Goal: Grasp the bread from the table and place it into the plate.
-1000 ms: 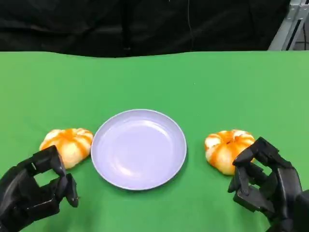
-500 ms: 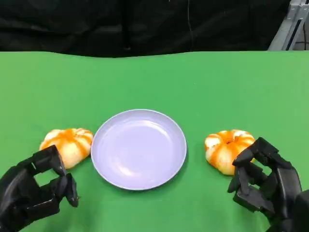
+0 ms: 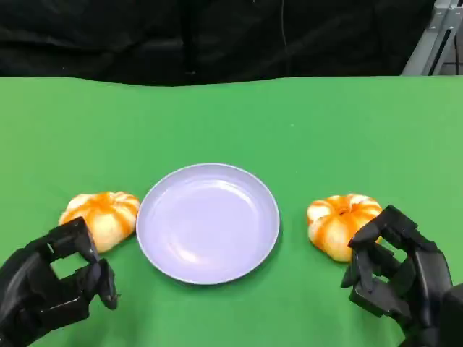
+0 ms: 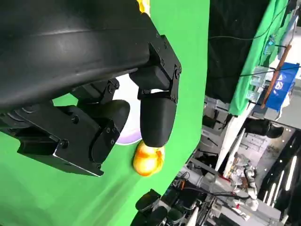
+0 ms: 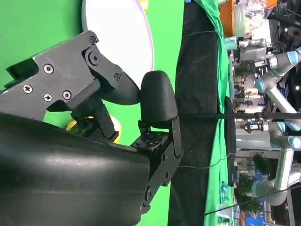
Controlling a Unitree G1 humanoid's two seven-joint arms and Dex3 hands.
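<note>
A round orange-and-white bread (image 3: 101, 217) lies on the green table just left of the pale lilac plate (image 3: 208, 223). A second bread (image 3: 338, 223) lies just right of the plate. The plate holds nothing. My left hand (image 3: 54, 285) hovers at the near left, just short of the left bread, with its fingers half curled and apart, holding nothing. My right hand (image 3: 394, 271) sits at the near right, its fingers close beside the right bread and around nothing. The left wrist view shows the far bread (image 4: 148, 159) past the fingers (image 4: 157, 117). The right wrist view shows the plate (image 5: 124, 33).
The green cloth (image 3: 231, 123) covers the table back to a black curtain (image 3: 217, 36). A metal frame (image 3: 434, 36) stands at the back right corner. The wrist views show lab equipment and another robot arm (image 5: 277, 61) beyond the table.
</note>
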